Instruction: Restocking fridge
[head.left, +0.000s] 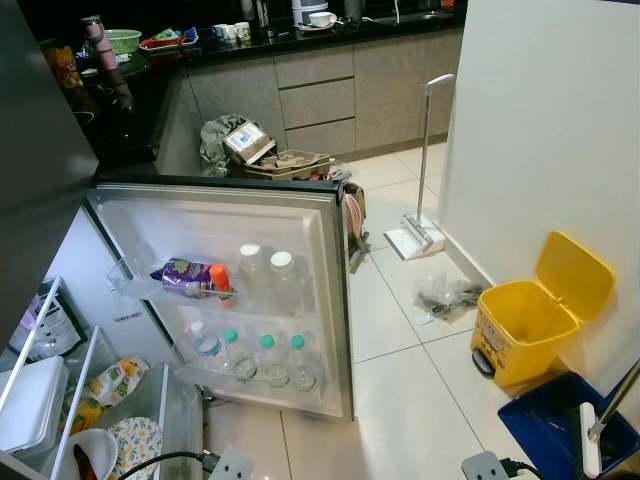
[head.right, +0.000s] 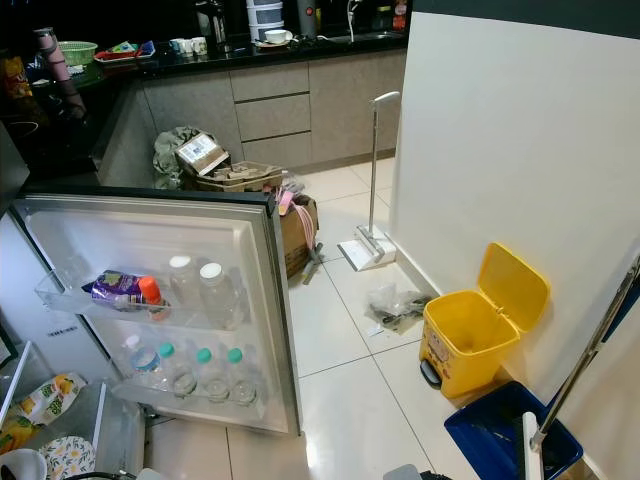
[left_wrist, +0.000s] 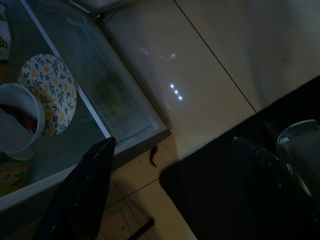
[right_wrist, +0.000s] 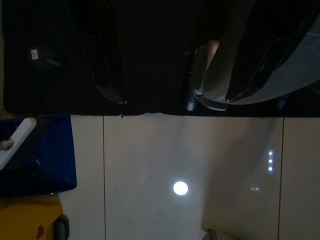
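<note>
Fridge door (head.left: 325, 290) hangs wide open ahead of the robot, and every place below is reckoned from it. Both arms hang low and idle, nearer the robot than the door. The left gripper (left_wrist: 170, 185) has its two black fingers spread apart with nothing between them; it hovers over the pale floor tiles (left_wrist: 210, 65) and a dark mat (left_wrist: 220, 200), just beside the corner of the fridge's pulled-out drawer (left_wrist: 125, 125). The right gripper (right_wrist: 175, 75) is likewise spread and empty, over the same mat, on the side of the door toward the blue dustpan (right_wrist: 35, 155) and the yellow bin (head.left: 530, 315).

On the door itself, the upper rack carries a purple packet (head.left: 185, 278) lying on its side and two white-capped bottles (head.left: 268, 275) standing upright. The lower rack holds a row of upright small bottles (head.left: 262, 358) with teal caps. Left of the door, the open compartment shows a floral plate (left_wrist: 50, 92), a white bowl (left_wrist: 17, 120) and a yellow snack bag (head.left: 105, 388).

My judgement: no item to restock is in either gripper, so the task has yet to take hold of anything. The fridge interior lies forward and to the left of both grippers, so the left arm is the nearer one for any placing there.
</note>
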